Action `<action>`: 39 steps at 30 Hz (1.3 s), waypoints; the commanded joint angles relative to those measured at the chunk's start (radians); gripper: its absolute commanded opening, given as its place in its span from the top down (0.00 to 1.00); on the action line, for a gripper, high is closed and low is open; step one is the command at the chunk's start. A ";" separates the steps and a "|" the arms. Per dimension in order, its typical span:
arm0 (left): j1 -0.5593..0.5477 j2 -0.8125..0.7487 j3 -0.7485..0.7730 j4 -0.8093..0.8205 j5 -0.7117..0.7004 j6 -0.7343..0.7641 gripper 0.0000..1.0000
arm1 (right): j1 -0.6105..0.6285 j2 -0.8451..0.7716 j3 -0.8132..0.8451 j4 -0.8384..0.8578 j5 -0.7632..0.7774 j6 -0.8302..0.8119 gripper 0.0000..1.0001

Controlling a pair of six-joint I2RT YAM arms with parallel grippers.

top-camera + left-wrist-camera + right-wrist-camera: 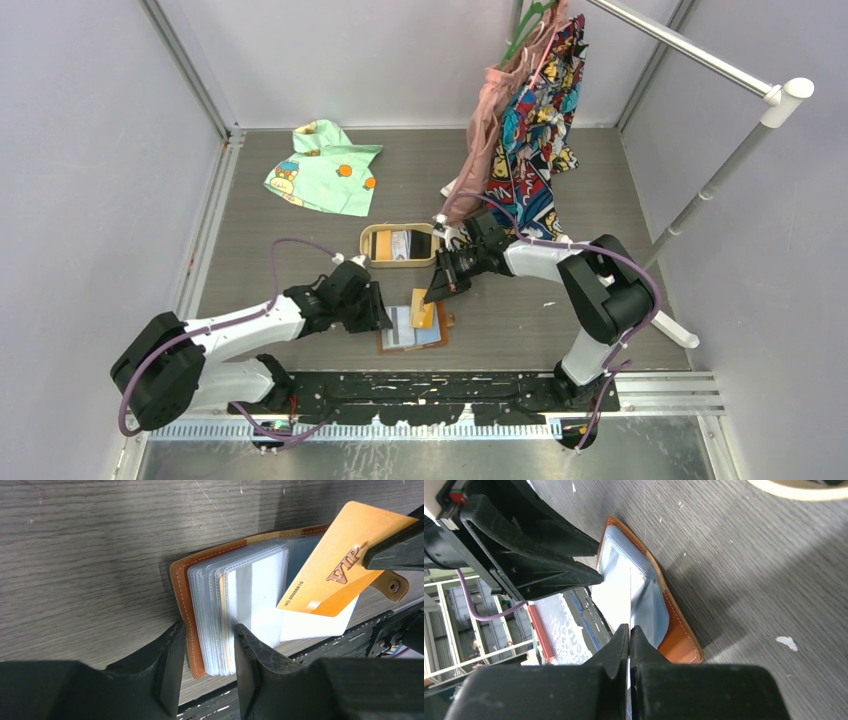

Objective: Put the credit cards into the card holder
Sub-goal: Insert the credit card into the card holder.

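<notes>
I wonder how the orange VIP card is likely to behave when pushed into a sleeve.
Probably stiff: the orange card juts flat from the shut right pincer without sagging. Likely light, being so thin. Its smooth face may slip or pivot in that narrow edge grip.

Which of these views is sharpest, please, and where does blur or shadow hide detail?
Left wrist: sharpest, lettering on the card readable, left fingers dark and soft. Right wrist: right fingers dark and featureless up close, card only an edge-on sliver. Top: even light, soft shadows, holder small.
</notes>
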 commanded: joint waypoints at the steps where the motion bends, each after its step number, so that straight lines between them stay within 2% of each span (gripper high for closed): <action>1: -0.005 0.033 0.008 -0.019 -0.039 0.031 0.61 | 0.005 -0.014 -0.014 0.000 0.024 -0.018 0.99; 15: -0.006 0.002 -0.010 -0.024 -0.040 0.023 0.62 | 0.000 -0.067 -0.028 -0.073 0.107 -0.038 0.99; 27: -0.005 0.032 -0.004 0.012 -0.006 0.023 0.63 | 0.030 -0.030 -0.049 0.021 0.060 0.041 0.99; 35: -0.006 0.022 -0.015 0.021 -0.003 0.017 0.63 | 0.042 -0.033 -0.077 0.032 0.111 0.120 0.99; 39: -0.006 0.018 -0.018 0.025 -0.004 0.016 0.63 | 0.068 -0.032 -0.076 -0.031 0.165 0.122 0.99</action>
